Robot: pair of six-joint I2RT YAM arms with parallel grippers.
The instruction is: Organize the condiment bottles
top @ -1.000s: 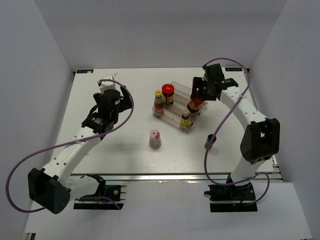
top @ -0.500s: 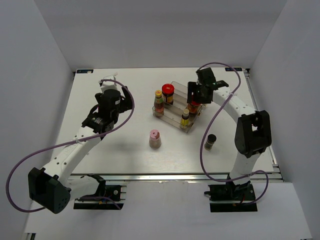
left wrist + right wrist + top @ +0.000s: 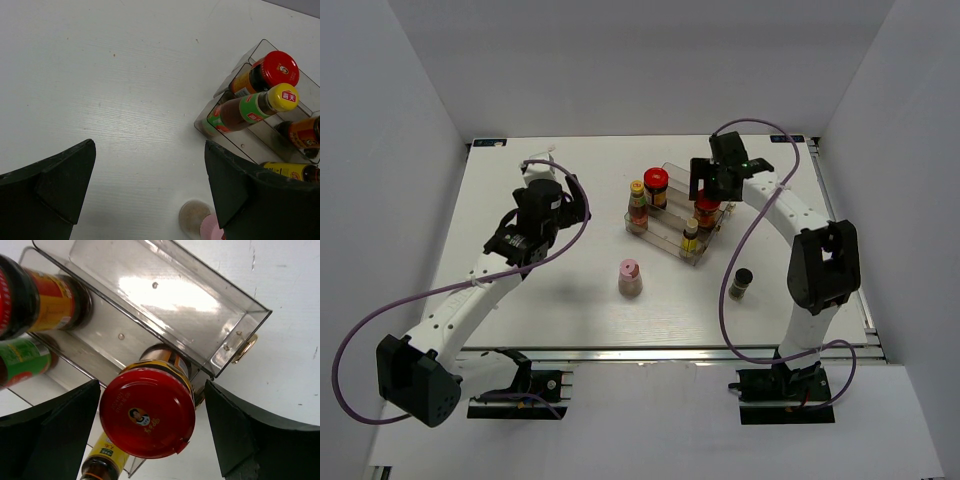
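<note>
The yellow-capped bottle [image 3: 250,107] bears on its cap a red badge with white Chinese characters, the second 天; the red-lidded jar [image 3: 147,412] shows a small portrait emblem, its lettering unreadable

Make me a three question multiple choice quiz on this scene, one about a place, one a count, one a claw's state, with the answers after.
1. Where is the pink-capped shaker? A) upright on the table, apart from the rack B) on the rack's top step C) lying on its side
2. How many condiment bottles stand in the rack? A) two B) four C) six
3. How is the right claw? A) shut tight B) open, a finger each side of a red-lidded jar C) out of view
Answers: 1A, it stands alone on bare table. 2B, four caps show there. 3B, gaps show between fingers and lid.
</note>
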